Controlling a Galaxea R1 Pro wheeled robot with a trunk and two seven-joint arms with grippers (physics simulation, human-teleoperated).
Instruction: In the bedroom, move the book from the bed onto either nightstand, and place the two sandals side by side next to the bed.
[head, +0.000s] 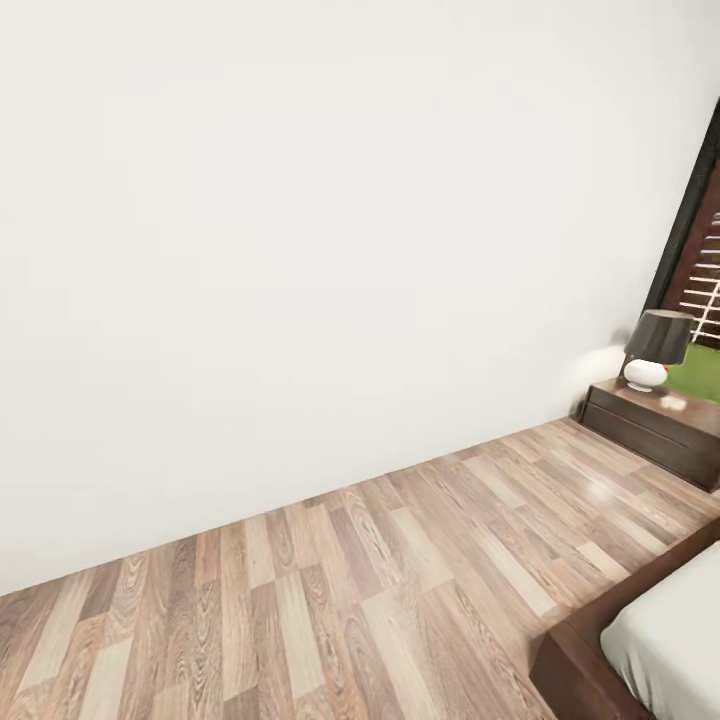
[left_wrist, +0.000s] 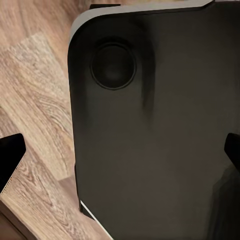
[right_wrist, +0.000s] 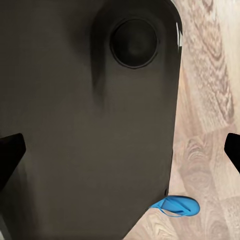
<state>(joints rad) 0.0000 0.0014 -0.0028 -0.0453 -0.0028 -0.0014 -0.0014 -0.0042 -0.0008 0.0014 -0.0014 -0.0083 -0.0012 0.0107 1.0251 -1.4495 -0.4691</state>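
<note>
A corner of the bed (head: 585, 665), with its dark brown frame and pale mattress, shows at the lower right of the head view. Farther back at the right stands a dark brown nightstand (head: 650, 428) against the wall. One blue sandal (right_wrist: 176, 206) lies on the wood floor, partly hidden behind the robot's dark base (right_wrist: 85, 125). My left gripper (left_wrist: 120, 155) and my right gripper (right_wrist: 120, 150) both hang open over the base, with nothing between their fingers. The book and the second sandal are out of view.
A lamp (head: 655, 350) with a dark shade and white foot stands on the nightstand. A plain white wall (head: 300, 250) spans the back. Wood floor (head: 350, 580) stretches between wall and bed. A dark window frame (head: 690, 230) is at the far right.
</note>
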